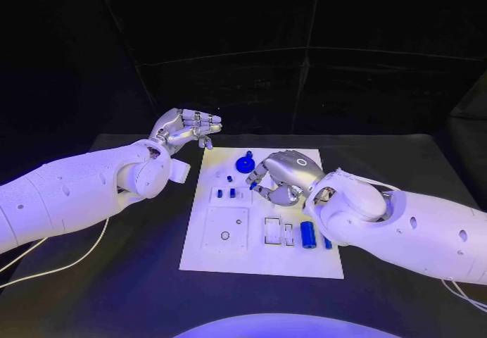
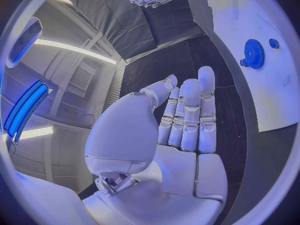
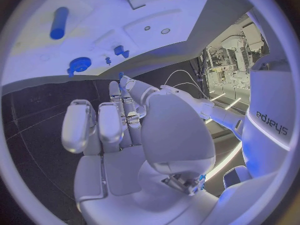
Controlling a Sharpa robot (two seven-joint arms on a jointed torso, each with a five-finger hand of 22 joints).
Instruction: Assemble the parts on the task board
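The white task board (image 1: 262, 255) lies in the middle of the black table. On it are a blue gear (image 1: 245, 163) at the far end, a blue cylinder (image 1: 307, 234) near my right forearm, and small blue pegs (image 1: 220, 192). My right hand (image 1: 284, 177) hovers over the board's middle with its fingers curled, and a small blue part (image 1: 253, 186) shows at its thumb and fingertip. That part (image 3: 120, 75) also appears in the right wrist view. My left hand (image 1: 188, 129) is raised off the board's far left corner, fingers (image 2: 187, 115) straight, holding nothing.
Rectangular recesses (image 1: 226, 229) and slots (image 1: 273, 231) mark the board's near half. Black table (image 1: 122, 282) surrounds the board on every side. A white cable (image 1: 71, 264) trails under my left arm. A dark backdrop stands behind the table.
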